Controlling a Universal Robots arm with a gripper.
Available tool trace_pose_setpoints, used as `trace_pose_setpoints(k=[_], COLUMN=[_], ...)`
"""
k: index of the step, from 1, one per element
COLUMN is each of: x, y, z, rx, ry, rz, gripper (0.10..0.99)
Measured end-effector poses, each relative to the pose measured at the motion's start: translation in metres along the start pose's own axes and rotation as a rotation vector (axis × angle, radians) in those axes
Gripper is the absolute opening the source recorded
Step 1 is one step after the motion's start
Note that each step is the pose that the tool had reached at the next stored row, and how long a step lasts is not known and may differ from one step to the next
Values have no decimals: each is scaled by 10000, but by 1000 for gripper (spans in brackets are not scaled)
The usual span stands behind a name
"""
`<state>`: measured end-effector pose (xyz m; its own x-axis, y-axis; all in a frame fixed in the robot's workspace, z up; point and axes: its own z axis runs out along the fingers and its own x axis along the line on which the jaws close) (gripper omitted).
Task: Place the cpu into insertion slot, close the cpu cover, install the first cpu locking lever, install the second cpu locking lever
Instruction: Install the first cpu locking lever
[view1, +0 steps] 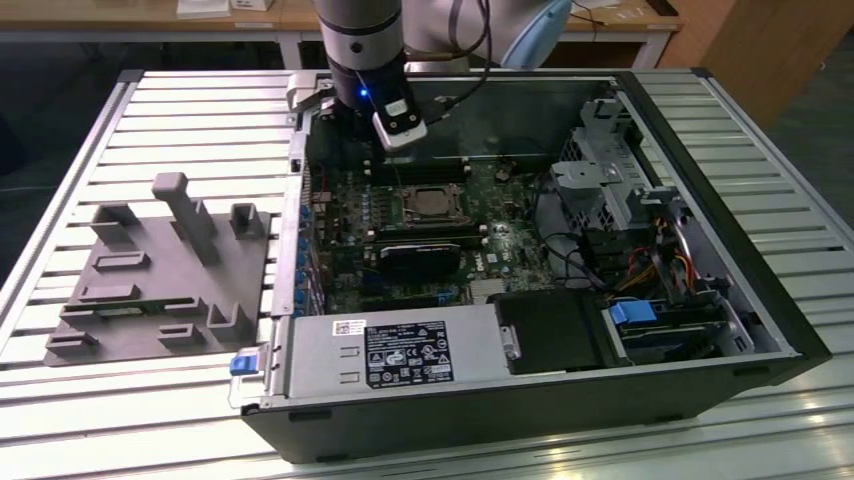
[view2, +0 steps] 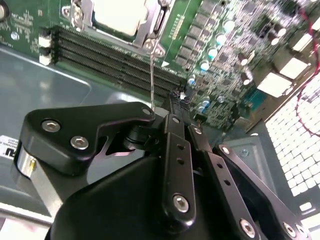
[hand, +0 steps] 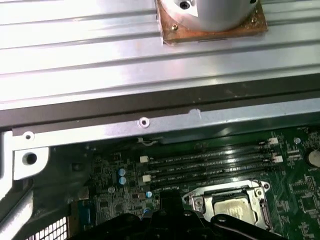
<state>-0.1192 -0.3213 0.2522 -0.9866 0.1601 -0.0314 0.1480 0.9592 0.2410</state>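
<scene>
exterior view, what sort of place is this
Probably a robotics lab bench: a robot arm hangs over an open computer case on a slatted metal table, with a grey fixture block beside it and wooden desks behind.

Slatted aluminium table (view1: 200, 110), as seen from the room. Lying directly on it: an open black computer case (view1: 534, 410) (side panel off, interior facing up) toward the exterior view's right, and a grey moulded fixture (view1: 147, 290) just beside it, on the exterior view's left.
</scene>
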Motion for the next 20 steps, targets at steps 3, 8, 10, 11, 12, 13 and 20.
trace_pose_setpoints(k=[3, 8, 10, 11, 12, 13, 20], x=[-7, -79, -118, -137, -157, -178, -321], y=[1, 11, 17, 19, 22, 25, 46], z=[3, 10, 13, 15, 17, 18, 30], rx=[-6, -6, -6, -5, -6, -6, -5], ry=[1, 1, 0, 1, 1, 0, 1], rz=[-1, -1, 0, 0, 0, -1, -1], gripper=[106, 106, 106, 106, 106, 106, 106])
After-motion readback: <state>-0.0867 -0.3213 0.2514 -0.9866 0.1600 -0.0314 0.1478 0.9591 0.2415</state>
